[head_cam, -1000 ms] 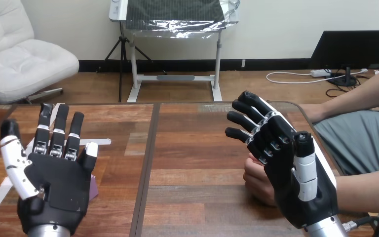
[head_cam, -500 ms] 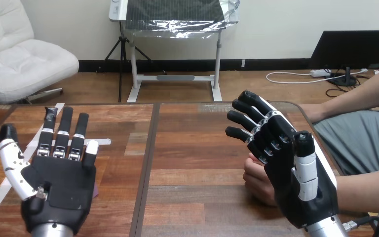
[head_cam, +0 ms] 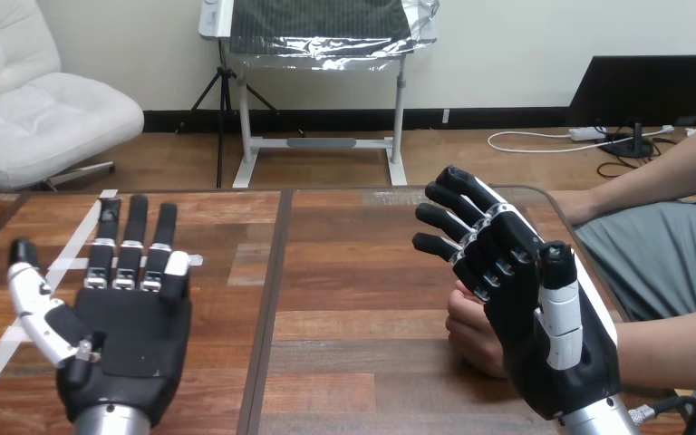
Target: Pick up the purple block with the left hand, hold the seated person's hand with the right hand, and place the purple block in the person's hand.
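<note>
Two robot hands show in your head view, both raised over the wooden table (head_cam: 362,236). Your left hand (head_cam: 131,335) is low at the view's left, palm up, its fingers (head_cam: 132,245) straight and side by side, pointing away from you, and the thumb spread out to the left. It is wide and holds nothing you can see. Strips of white tape (head_cam: 63,258) lie on the wood beside and beyond it, and one strip passes under the fingers. You cannot tell from this view where the purple block lies.

Your right hand (head_cam: 544,335) stands at the view's right, set on edge with the thumb uppermost and the palm turned toward the table's middle. Its fingers (head_cam: 458,222) are fanned and only slightly bent, so it is wide and grips nothing. The person's hand (head_cam: 471,331) rests on the table as a loose fist just beside that palm, partly hidden behind it. You cannot tell whether the two touch. No finger or thumb curls round the person's hand.
</note>
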### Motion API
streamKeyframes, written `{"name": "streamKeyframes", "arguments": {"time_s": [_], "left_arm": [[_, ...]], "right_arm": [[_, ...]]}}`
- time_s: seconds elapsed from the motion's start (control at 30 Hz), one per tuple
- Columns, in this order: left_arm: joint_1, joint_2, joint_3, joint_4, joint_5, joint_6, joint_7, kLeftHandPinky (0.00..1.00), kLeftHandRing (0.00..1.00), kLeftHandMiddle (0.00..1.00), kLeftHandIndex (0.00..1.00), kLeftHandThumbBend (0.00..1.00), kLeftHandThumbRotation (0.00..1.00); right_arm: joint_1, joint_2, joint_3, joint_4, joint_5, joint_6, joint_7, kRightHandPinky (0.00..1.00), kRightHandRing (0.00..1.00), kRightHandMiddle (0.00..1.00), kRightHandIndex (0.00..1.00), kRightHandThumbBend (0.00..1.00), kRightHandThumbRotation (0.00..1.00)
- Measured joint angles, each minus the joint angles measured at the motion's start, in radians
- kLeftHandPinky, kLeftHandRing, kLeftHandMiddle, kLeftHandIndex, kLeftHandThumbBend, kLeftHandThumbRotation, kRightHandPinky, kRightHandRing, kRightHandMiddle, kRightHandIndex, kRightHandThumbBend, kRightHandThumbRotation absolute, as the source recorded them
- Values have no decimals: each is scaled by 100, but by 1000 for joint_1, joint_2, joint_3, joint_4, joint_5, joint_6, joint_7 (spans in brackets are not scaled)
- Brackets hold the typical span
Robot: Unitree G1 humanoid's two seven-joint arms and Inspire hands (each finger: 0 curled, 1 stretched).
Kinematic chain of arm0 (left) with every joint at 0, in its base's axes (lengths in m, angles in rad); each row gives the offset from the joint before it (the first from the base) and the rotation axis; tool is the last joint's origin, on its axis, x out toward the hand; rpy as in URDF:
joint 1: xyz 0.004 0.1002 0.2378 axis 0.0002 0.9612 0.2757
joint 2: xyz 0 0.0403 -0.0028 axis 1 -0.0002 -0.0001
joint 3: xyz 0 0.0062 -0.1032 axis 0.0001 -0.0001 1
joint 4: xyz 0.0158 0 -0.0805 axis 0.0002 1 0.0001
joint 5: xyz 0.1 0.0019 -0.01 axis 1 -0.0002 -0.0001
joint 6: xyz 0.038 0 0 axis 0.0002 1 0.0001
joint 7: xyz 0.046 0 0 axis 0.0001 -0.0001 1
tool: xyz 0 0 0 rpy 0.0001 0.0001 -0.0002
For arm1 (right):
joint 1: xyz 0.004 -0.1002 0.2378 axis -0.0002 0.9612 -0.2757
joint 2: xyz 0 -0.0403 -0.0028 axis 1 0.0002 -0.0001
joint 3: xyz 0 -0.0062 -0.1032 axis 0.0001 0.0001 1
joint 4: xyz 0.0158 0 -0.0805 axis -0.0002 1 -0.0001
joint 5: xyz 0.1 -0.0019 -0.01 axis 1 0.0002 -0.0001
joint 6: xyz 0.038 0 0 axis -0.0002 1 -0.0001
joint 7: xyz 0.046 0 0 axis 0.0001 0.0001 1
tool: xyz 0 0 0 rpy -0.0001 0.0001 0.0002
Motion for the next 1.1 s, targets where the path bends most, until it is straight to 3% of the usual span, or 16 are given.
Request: {"name": "streamKeyframes", "arguments": {"time_s": [0.07, 0.1, 0.37, 1.1], "left_arm": [[0, -1, -1, 0, -11, 3, 2, 1, 16, 26, 31, 22, 86], [0, -1, -2, 0, -15, 4, 3, 1, 12, 21, 26, 15, 86], [-6, -8, -6, 0, -59, 3, 32, 0, 3, 11, 14, 2, 86], [-8, -9, -19, 0, -122, -7, 65, 0, 2, 10, 11, 0, 83]], "right_arm": [[0, 0, 0, 0, 0, 0, 0, 82, 88, 89, 87, 86, 87], [0, 0, 0, 0, 0, 0, 0, 82, 87, 89, 87, 87, 87], [0, 0, 0, 0, 0, 0, 0, 82, 87, 88, 87, 87, 87], [0, 0, 0, 0, -4, 0, -1, 81, 87, 88, 87, 87, 88]]}}
